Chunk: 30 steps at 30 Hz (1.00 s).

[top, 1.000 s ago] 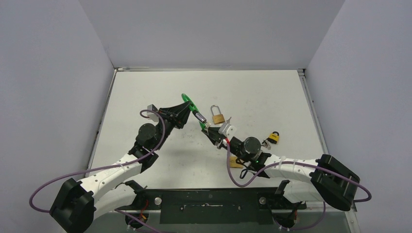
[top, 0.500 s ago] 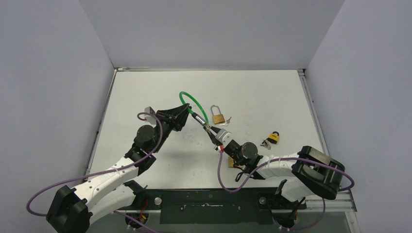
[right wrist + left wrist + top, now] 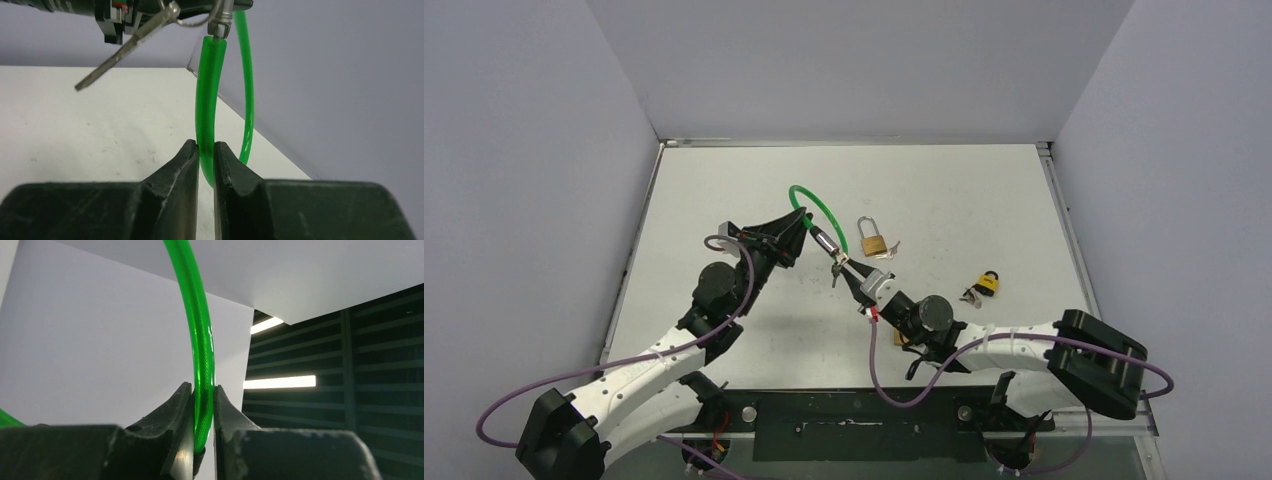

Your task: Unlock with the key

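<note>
My left gripper (image 3: 203,390) is clamped on the green loop (image 3: 816,208). My right gripper (image 3: 206,148) pinches the same loop near its metal joint. There the key (image 3: 125,45) dangles, near the padlock (image 3: 872,240) lying on the table (image 3: 984,200).

White tabletop (image 3: 984,190), lightly scuffed, boxed in by plain pale grey walls: left wall (image 3: 524,150), back wall (image 3: 854,70), right wall (image 3: 1184,150). Black mounting plate (image 3: 854,425) along the near edge. Left wrist view: dark slatted panelling (image 3: 350,340) beyond, with bright strip lights (image 3: 280,382). Even, soft light.
</note>
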Available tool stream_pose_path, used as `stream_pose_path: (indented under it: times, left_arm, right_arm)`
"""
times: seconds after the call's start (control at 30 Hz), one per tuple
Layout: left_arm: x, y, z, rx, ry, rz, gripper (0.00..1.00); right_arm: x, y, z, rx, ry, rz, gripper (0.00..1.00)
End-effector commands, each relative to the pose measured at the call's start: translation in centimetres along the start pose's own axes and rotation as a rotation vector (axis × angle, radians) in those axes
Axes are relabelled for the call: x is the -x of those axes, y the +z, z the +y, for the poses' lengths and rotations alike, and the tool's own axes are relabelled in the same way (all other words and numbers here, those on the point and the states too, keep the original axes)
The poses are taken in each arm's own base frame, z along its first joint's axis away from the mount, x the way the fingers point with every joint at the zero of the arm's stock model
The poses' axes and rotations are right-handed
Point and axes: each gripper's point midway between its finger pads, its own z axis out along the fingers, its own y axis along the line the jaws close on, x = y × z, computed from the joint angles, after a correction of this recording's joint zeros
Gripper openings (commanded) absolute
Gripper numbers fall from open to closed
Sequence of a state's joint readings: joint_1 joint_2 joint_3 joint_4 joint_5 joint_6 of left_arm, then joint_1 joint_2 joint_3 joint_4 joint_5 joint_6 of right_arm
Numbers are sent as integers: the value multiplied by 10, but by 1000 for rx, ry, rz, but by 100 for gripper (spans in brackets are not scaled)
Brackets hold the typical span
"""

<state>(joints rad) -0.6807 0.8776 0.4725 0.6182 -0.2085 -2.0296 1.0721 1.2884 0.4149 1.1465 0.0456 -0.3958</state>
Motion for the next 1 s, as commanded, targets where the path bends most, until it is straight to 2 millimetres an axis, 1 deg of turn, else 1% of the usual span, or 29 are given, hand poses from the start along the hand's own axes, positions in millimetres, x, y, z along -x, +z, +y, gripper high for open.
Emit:
stream_pose_path:
  times: [0.0,0.07,0.1,0.23,0.3,0.33,0.37,0.43,0.5,0.57,0.7,0.77,0.8,0.87,0.97]
  left_arm:
    - [-24,-4,-19,-52,-104,102,0]
    - [-30,-5,-26,-63,-111,120,0]
    - [-32,-6,-28,-68,-116,127,0]
    - [-35,-12,-38,-94,-130,140,0]
    - [-33,-17,-41,-106,-133,131,0]
    - [-30,-17,-38,-96,-127,117,0]
    - [-26,-18,-34,-83,-122,103,0]
    - [-20,-19,-26,-64,-117,79,0]
    - [-15,-20,-21,-60,-100,62,0]
    - [-11,-20,-18,-57,-64,39,0]
    - [1,-21,-6,-8,99,-28,0]
    - [13,-24,7,52,185,-69,0]
    - [19,-26,14,76,227,-85,0]
    - [33,-32,26,115,296,-112,0]
    - [51,-38,41,162,411,-130,0]
  right_arm:
    - [-26,6,-27,-134,-106,47,0]
    - [-38,7,-37,-159,-98,64,0]
    - [-40,8,-42,-166,-93,62,0]
    - [-41,11,-62,-196,-78,45,0]
    - [-33,12,-68,-197,-74,26,0]
    - [-28,13,-67,-179,-64,17,0]
    - [-20,14,-64,-155,-46,7,0]
    - [0,17,-53,-76,-10,-33,0]
    - [4,17,-49,-56,3,-39,0]
    - [-4,14,-49,-63,17,-19,0]
    - [-19,4,-49,-87,74,1,0]
    - [-24,0,-44,-76,114,16,0]
    - [-27,-2,-41,-68,130,28,2]
    - [-38,-9,-35,-58,164,63,7]
    - [-57,-19,-27,-54,207,119,10]
